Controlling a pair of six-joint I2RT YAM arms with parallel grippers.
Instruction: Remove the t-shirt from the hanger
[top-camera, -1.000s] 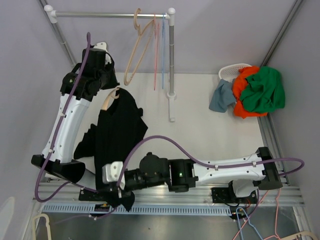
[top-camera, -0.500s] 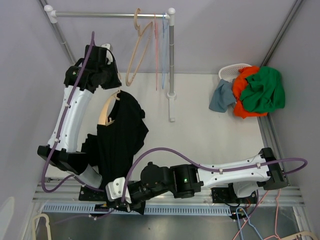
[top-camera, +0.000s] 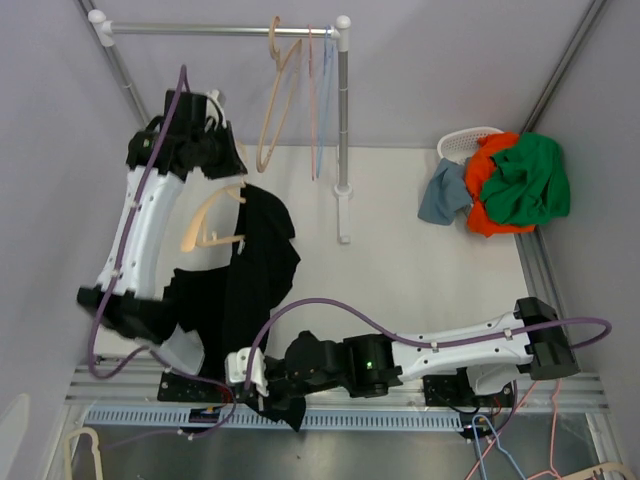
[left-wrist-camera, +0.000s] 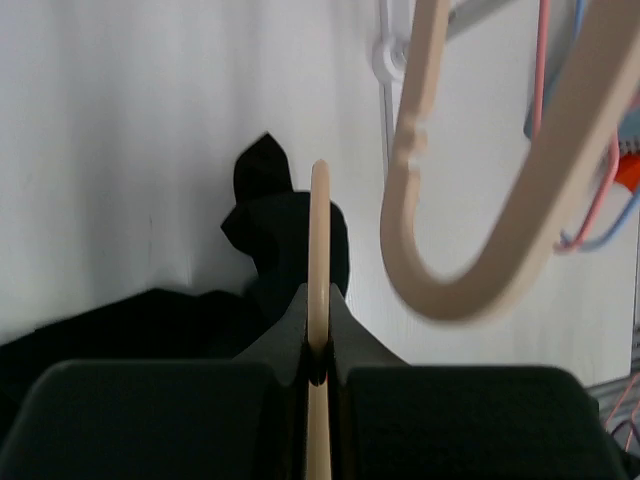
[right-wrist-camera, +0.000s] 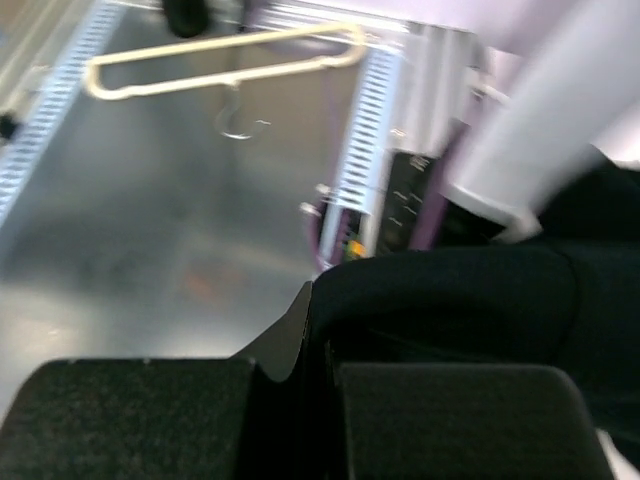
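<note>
The black t-shirt (top-camera: 258, 270) hangs stretched from the beige hanger (top-camera: 208, 222) down to the table's near edge. The hanger's left shoulder is bare; its right side stays under the cloth. My left gripper (top-camera: 232, 172) is shut on the hanger near its hook. In the left wrist view the thin beige bar (left-wrist-camera: 320, 230) is clamped between the jaws (left-wrist-camera: 320, 345), with the t-shirt (left-wrist-camera: 285, 240) below. My right gripper (top-camera: 272, 398) is shut on the shirt's lower hem; black cloth (right-wrist-camera: 470, 290) fills the pinched jaws (right-wrist-camera: 325, 350).
A rail (top-camera: 220, 30) at the back carries beige (top-camera: 272, 95), pink and blue hangers beside a white post (top-camera: 343, 130). A white basket (top-camera: 468, 143) with orange, green and blue clothes stands at the right. A spare hanger (right-wrist-camera: 220, 60) lies below the table's near edge.
The right gripper has pulled the hem toward the near edge and slightly right. The shirt has slid off the hanger's left shoulder, which now shows bare. The left arm shifted slightly right.
</note>
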